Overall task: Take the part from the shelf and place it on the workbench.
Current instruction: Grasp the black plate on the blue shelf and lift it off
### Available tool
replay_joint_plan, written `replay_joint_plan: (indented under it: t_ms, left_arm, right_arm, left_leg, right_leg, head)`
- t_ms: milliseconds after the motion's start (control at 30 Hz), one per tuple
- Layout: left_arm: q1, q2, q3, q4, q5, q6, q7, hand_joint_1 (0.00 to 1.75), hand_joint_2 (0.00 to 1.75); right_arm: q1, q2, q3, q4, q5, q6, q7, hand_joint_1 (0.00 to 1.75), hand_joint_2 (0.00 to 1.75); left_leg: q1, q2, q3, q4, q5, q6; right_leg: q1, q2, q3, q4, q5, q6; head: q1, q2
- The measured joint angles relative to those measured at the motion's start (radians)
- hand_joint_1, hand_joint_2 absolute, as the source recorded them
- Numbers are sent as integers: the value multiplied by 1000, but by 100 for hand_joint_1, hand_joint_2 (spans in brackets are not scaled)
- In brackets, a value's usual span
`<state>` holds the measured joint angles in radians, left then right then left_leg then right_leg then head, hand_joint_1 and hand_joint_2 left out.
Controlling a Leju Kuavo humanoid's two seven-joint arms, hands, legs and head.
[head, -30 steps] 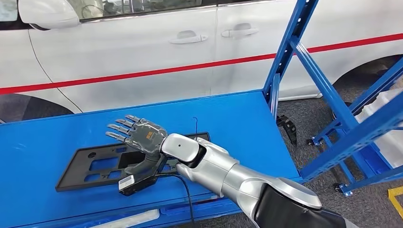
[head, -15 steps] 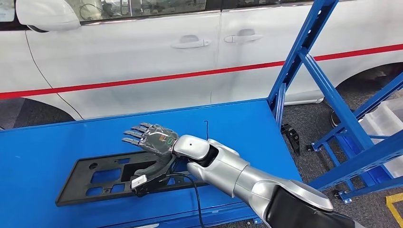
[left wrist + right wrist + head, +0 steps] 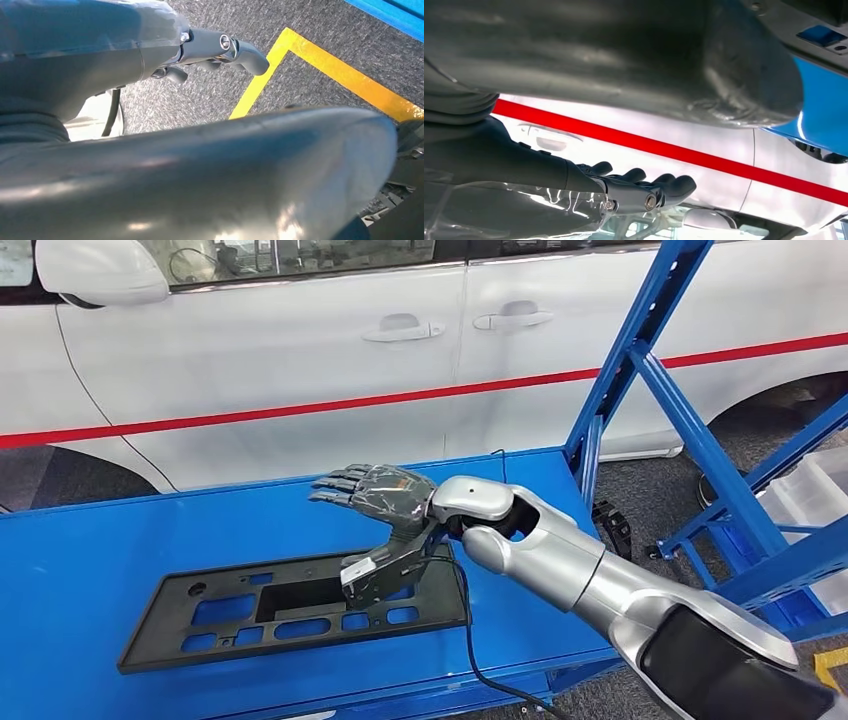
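Left hand (image 3: 210,50): it hangs over the grey floor (image 3: 320,30) near a yellow line (image 3: 345,80). The fingers (image 3: 245,52) are curled inward and nothing is seen in them, so I judge this hand clenched and idle.

Part (image 3: 200,615): the flat black panel lies on the blue surface (image 3: 80,560), near its front edge. It looks level and fully supported, with blue showing through its openings.

Right hand (image 3: 385,515): it is above the right end of the part, palm down, fingers (image 3: 335,485) stretched out and released, holding nothing. The thumb side hangs close over the part; I cannot tell if it touches.

Step in hand: in my judgement the placing is done and the hand is clearing away.

How to do it well: lift straight up first, fingers open, so nothing catches in an opening and drags the part. Mind the black cable (image 3: 470,640) below the wrist.

Beyond: the blue shelf frame (image 3: 640,350) stands at the right and a white car (image 3: 300,350) behind, so the arm needs to come back without a wide swing.
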<state>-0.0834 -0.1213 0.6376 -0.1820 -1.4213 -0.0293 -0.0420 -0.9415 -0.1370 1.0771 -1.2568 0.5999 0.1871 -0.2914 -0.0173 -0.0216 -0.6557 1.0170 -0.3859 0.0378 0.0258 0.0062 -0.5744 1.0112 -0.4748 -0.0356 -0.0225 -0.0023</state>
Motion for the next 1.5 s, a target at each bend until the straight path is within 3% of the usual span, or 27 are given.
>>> replay_joint_plan:
  t_ms: [200,300,433,533,767,933,1300,1433,1500]
  left_arm:
    - [1,0,13,0,2,1,0,0,0]
    - [0,0,17,0,3,0,0,0,0]
    - [-1,0,21,0,2,-3,2,0,0]
    - [-2,-1,27,0,4,-5,4,0,0]
    - [2,-2,47,0,3,-3,7,0,0]
    - [1,-3,54,0,2,-3,10,0,0]
    - [0,-6,63,0,3,1,14,0,0]
    - [0,-8,69,0,11,7,13,0,0]
    - [-1,-10,72,0,11,9,11,0,0]
  right_arm:
    - [8,-59,-3,-51,-8,-5,-2,0,0]
    - [57,-84,-12,-74,46,-89,-2,0,0]
    - [207,-114,-36,-98,155,-255,-14,0,175]
    - [348,-145,-66,-128,164,-299,-34,0,175]
    - [628,-208,-174,-230,123,-300,-56,0,175]
    - [696,-218,-218,-269,126,-298,-57,0,175]
    - [739,-211,-259,-282,195,-299,-71,0,175]
    - [724,-189,-267,-270,240,-304,-80,0,0]
    - [714,-179,-268,-257,266,-322,-76,0,0]
  left_leg:
    - [0,0,0,0,0,0]
    - [0,-1,1,0,0,0]
    - [0,-2,1,0,-2,0]
    - [-1,-2,2,0,-4,1]
    - [-2,-2,4,0,-8,1]
    - [-2,-1,9,0,-10,1]
    - [-3,-1,14,0,-10,2]
    - [-3,0,16,-1,-11,1]
    - [-3,0,16,-1,-11,1]
  right_leg:
    - [0,0,0,0,0,0]
    - [0,0,1,0,-1,1]
    - [0,-1,2,0,-2,3]
    - [-1,-1,3,-1,-3,4]
    - [-2,0,5,-1,-7,5]
    - [-2,0,9,-1,-10,6]
    - [-3,0,15,-1,-10,6]
    - [-3,0,16,-1,-10,6]
    - [-3,0,16,-1,-10,6]
  head:
    - [0,0]
    - [0,0]
    - [0,0]
    - [0,0]
    - [0,0]
    - [0,0]
    - [0,0]
    - [0,0]
    - [0,0]
